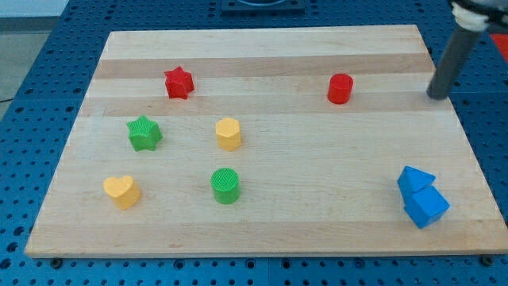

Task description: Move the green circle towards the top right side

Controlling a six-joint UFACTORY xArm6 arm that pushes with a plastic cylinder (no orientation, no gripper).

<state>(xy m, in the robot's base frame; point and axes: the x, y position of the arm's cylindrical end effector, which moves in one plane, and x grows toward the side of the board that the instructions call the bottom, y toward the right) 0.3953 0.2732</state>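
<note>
The green circle (pixel 225 185) is a round green block standing on the wooden board (pixel 262 222), left of centre toward the view's bottom. My tip (pixel 436 96) is the lower end of a dark rod at the view's right edge, near the board's top right side. It is far from the green circle, up and to the right of it, and touches no block. The nearest block to my tip is the red cylinder (pixel 340 88), to its left.
A red star (pixel 179 82) sits at the upper left, a green star (pixel 144 133) and a yellow hexagon (pixel 228 133) below it, and a yellow heart (pixel 121 191) at the lower left. Two blue blocks (pixel 421 197) touch each other at the lower right.
</note>
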